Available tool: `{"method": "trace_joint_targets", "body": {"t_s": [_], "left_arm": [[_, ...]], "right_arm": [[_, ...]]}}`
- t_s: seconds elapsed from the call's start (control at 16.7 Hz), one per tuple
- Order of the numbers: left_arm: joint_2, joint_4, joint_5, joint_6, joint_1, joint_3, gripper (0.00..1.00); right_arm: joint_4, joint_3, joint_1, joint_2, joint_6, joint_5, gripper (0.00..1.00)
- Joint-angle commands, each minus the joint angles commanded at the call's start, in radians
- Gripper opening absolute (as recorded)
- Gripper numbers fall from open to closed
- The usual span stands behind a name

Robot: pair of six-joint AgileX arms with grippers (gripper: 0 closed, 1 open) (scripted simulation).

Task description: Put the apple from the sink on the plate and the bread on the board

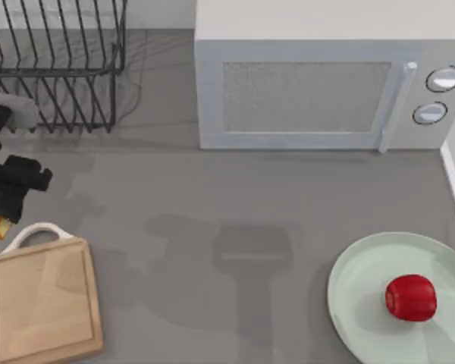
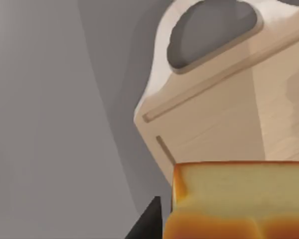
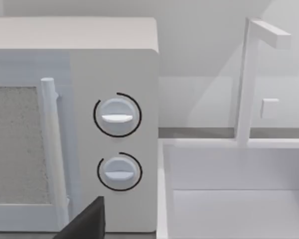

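Bread (image 2: 239,199), one: sitting in the left gripper (image 1: 11,189) at the bench's left edge, jaws clamped on it, hanging just beyond the handle end of the board (image 1: 45,299), one. Apple (image 1: 410,297), one: lying on the plate (image 1: 364,303), one; that half looks done. Step in hand: carrying bread to board. Next move: travelling over the wood, lowering, letting go. Right gripper (image 3: 84,224): idling near the microwave (image 1: 318,91), jaws' state unclear.

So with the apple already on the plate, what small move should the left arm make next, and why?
Probably carry the bread a little farther over the board before lowering. The left gripper holds it at the table's left edge, just beyond the board's handle end, and the board is bare. The apple lies on the plate, so only the bread remains.
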Motion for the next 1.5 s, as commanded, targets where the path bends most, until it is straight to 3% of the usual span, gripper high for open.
{"method": "trace_joint_targets", "body": {"t_s": [0.3,0.78,1.5], "left_arm": [[-0.011,0.037,-0.002,-0.035,-0.023,-0.037,0.00],[-0.057,0.194,-0.008,-0.369,-0.105,-0.243,0.00],[-0.035,0.254,-0.008,-0.375,-0.113,-0.289,0.00]], "right_arm": [[0.000,0.000,0.000,0.000,0.000,0.000,1.00],[0.000,0.000,0.000,0.000,0.000,0.000,1.00],[0.000,0.000,0.000,0.000,0.000,0.000,1.00]]}}
